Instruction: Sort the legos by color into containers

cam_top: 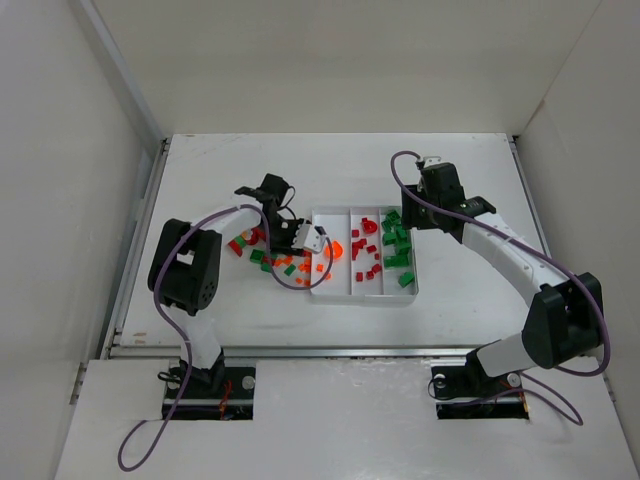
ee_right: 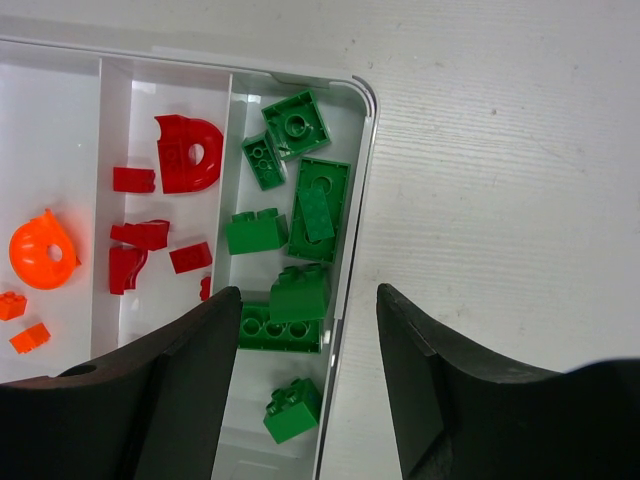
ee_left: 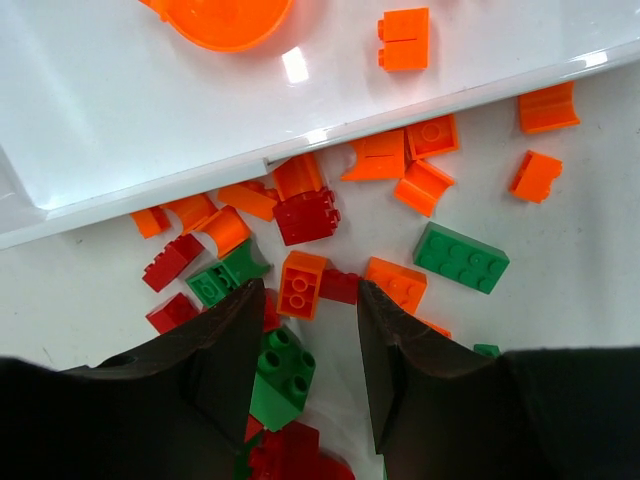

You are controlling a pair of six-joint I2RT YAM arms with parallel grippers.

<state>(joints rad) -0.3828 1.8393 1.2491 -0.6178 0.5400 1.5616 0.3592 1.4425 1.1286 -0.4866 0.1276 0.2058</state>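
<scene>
- Picking step: left gripper (ee_left: 310,300), released and empty, hangs over an orange brick (ee_left: 302,284).
- Next: lower, pinch squarely, and miss the touching red brick (ee_left: 340,287).
- Right gripper (ee_right: 308,300) is released and empty, over the green compartment (ee_right: 338,100).

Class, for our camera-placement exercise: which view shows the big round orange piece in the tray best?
The right wrist view: the round orange piece lies whole, its centre hole visible, in the tray. The left wrist view crops it at the top edge; the top view shows only a small orange blob.
</scene>
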